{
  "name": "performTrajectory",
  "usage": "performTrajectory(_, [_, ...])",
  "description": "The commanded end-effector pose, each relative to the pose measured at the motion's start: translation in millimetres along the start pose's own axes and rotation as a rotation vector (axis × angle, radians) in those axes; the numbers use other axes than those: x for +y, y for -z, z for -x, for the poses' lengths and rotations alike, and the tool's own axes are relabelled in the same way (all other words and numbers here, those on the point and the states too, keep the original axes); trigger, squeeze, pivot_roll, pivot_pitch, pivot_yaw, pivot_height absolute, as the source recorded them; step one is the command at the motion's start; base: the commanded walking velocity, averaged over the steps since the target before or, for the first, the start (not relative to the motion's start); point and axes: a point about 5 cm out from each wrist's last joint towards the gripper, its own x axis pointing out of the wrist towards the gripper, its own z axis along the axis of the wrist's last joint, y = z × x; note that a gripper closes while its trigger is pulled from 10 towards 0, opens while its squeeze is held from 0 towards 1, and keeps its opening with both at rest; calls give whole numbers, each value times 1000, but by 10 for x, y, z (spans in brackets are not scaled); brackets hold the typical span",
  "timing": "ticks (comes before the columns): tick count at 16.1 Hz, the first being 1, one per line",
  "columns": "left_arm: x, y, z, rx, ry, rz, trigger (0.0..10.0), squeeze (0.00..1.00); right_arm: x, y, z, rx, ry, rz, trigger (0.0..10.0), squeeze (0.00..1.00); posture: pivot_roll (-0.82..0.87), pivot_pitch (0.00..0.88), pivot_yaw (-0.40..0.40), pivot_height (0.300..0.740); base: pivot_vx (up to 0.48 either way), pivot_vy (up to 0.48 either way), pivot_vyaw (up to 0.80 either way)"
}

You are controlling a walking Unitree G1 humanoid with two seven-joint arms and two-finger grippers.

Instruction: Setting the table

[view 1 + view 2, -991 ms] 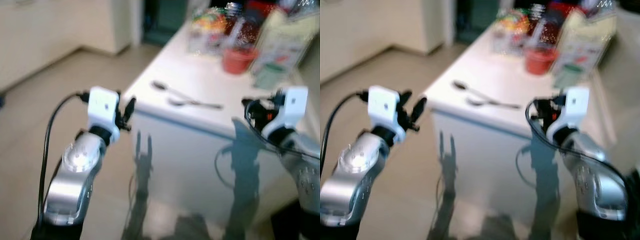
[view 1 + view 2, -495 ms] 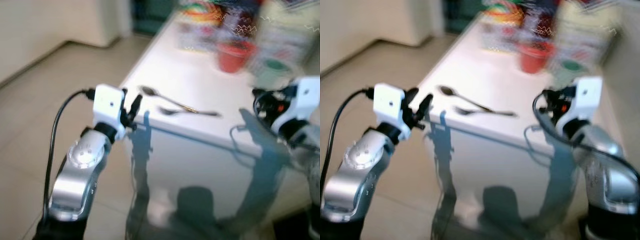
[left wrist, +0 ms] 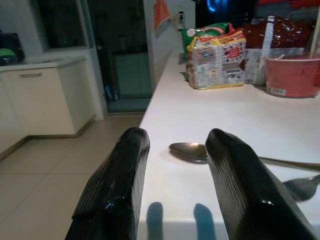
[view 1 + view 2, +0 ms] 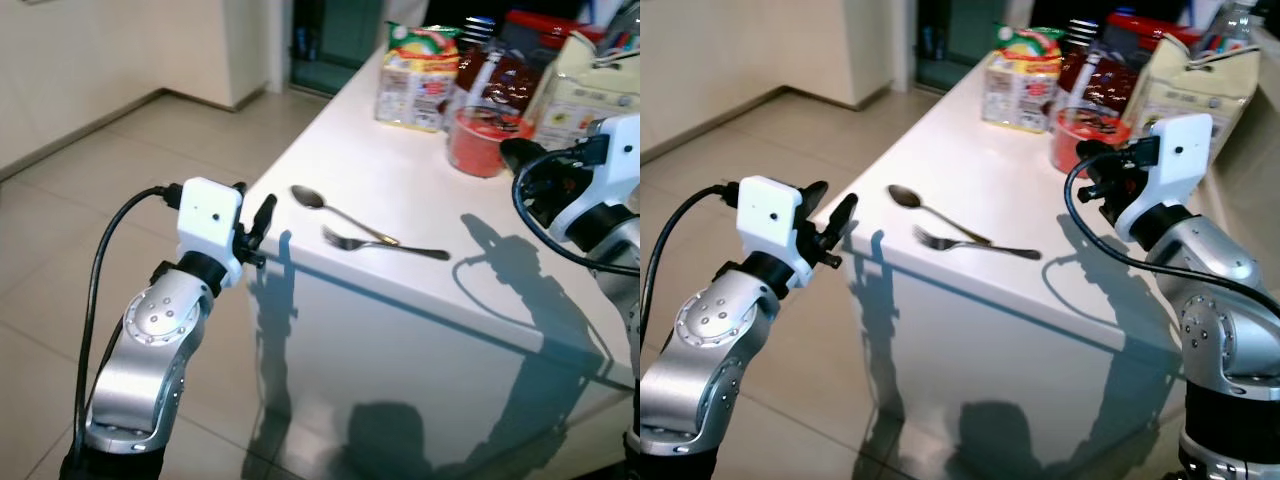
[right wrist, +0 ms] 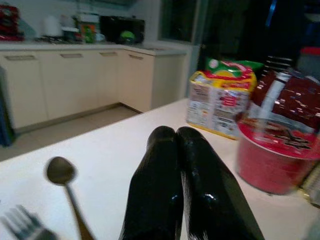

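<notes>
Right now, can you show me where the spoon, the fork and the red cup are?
spoon [image 4: 308, 197], left eye view, on its bowl.
fork [image 4: 333, 237], left eye view, on its tines.
red cup [image 4: 477, 150], left eye view, on its side wall.

- A white table [image 4: 400, 165] stands on a tiled floor [image 4: 90, 205].
- A spoon [image 4: 335, 207] and a fork [image 4: 380, 244] lie side by side near the table's front edge.
- Farther back stand a red tub [image 4: 478, 140] and food packets [image 4: 418, 65].
- The left gripper [image 4: 255, 222], fingers apart, hovers off the table's corner.
- The right gripper [image 4: 512, 152] is above the table, beside the tub.
</notes>
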Motion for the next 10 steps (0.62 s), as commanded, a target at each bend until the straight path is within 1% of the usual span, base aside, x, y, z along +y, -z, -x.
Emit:
performTrajectory(1, [-30, -18, 8, -1, 15, -5, 10000, 0, -28, -30, 5, -14, -3, -2, 10000, 0, 82, 0, -64, 740, 0, 0, 0])
performTrajectory(5, [-82, -11, 13, 6, 52, -3, 10000, 0, -83, 3, 1, -7, -2, -14, 10000, 0, 84, 0, -58, 740, 0, 0, 0])
performTrajectory(10, [-77, 10, 16, 21, 54, 2, 10000, 0, -72, 97, 24, 26, 9, -20, 10000, 0, 81, 0, -51, 740, 0, 0, 0])
